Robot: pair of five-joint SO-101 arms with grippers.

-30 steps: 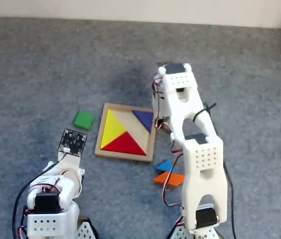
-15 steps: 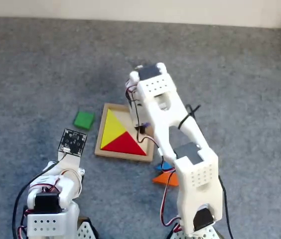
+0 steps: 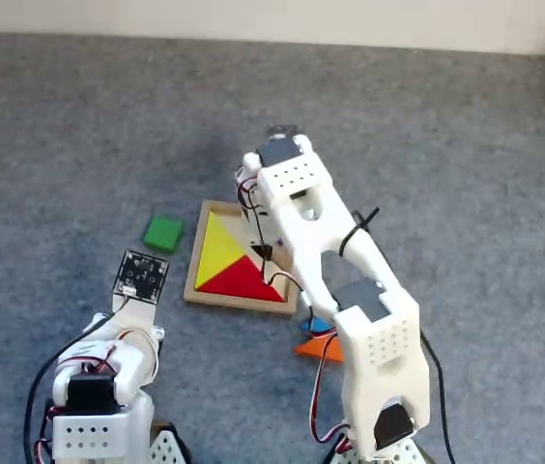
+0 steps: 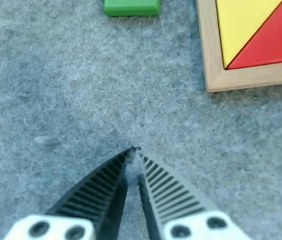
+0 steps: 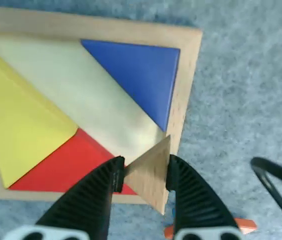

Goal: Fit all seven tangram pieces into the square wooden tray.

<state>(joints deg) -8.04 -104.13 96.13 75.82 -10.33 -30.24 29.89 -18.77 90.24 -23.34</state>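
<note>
a: start close in. what's the left gripper doing?

b: parked over bare carpet, out at about eight o'clock from the tray. its fingers are pressed together with nothing between them, so i'd say it's just keeping out of the way.

a: and the loose bits nearby?

b: an orange piece and a pale blue piece lie on the carpet off the tray's five o'clock corner, touching or nearly so. they're partly tucked under the right arm, which probably makes them its pickings.

a: then the tray itself?

b: the yellow triangle and red triangle sit flush against each other, and the blue triangle fills the two o'clock corner. a pale strip of bare floor runs between them.

a: the right gripper?

b: part open, closed just far enough to pinch a plain wooden triangle across its width. one corner pokes out past the fingertips. it hangs above the rim at about four o'clock, near the open end of that strip. i'd guess that's the target.

a: anything farther out?

b: a green square, well apart at ten o'clock, waiting on the carpet.
</note>
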